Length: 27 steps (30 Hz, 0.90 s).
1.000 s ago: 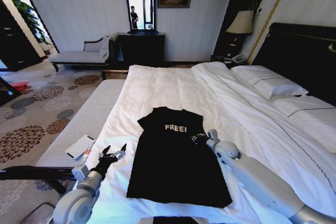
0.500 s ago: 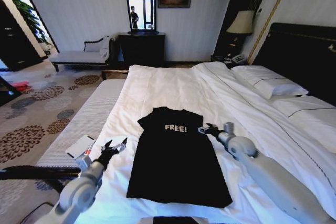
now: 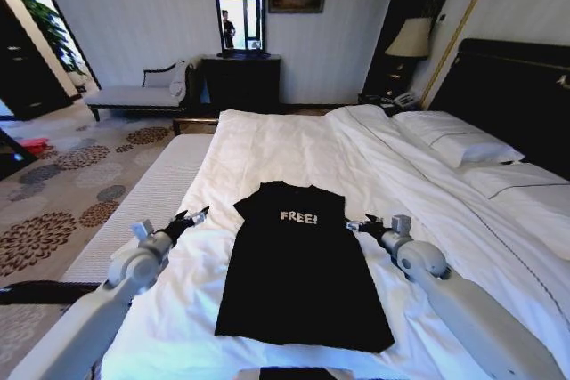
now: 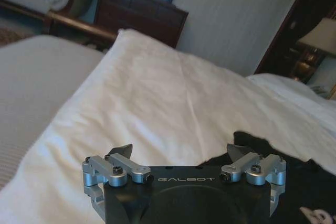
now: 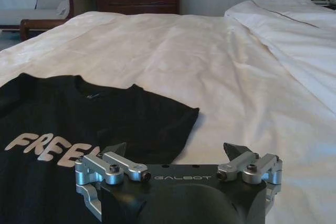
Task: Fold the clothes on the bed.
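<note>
The black soft-fabric "FREE!" T-shirt [image 3: 298, 264] lies flat on the white-duveted bed [image 3: 294, 144] between both spread-open claws: left claw [image 3: 191, 217], right claw [image 3: 361, 223]. The right wrist view reveals its sleeve touching neither.

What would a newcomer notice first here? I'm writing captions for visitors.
The black T-shirt with white FREE! lettering, lying flat on the white bed. The left pincer and right pincer, both open, flank it near its sleeves. White pillows lie against the dark headboard.
</note>
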Available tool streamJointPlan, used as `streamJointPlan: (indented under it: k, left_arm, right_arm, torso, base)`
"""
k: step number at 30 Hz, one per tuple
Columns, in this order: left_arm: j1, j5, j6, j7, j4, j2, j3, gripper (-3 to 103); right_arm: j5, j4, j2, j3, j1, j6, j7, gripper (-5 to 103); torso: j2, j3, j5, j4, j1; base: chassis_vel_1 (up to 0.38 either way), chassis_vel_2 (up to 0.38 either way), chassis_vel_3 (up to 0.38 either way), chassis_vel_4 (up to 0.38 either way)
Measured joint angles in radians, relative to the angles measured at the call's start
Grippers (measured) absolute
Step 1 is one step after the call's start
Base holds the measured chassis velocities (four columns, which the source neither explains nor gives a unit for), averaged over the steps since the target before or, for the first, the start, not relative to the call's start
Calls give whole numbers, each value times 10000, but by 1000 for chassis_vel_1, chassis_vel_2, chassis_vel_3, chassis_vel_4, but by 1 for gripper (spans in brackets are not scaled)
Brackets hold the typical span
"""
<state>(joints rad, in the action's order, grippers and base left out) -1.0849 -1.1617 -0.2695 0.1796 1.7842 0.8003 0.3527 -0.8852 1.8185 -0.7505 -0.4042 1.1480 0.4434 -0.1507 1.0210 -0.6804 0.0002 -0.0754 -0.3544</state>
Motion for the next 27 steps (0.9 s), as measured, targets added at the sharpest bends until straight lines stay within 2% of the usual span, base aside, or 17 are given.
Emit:
streamJointPlan:
  k: [5,10,19,27]
  left_arm:
    - [1011,133,-5,-324,-1113,236,-1269,100]
    - [2008,160,-45,-479,-1950,932,-2269,100]
    - [3250,6,-134,-534,-3030,1875,-3122,100]
    - [3689,-199,-218,-508,-3936,2175,-3293,100]
  right_arm:
    - [-129,107,148,-325,253,0,-92,100]
    - [-259,135,158,-388,271,23,-204,100]
    - [-199,79,52,-289,234,49,-230,100]
    - [-247,40,114,-262,114,70,-263,100]
  torso:
    - [0,-1,-5,-1,-1]
    - [0,0,-2,0,0]
    - [0,0,0,-3,0]
    - [-1,0,-2,2,-1]
  base:
    - [0,0,0,0]
    - [0,0,0,0]
    - [0,0,0,0]
    - [0,0,0,0]
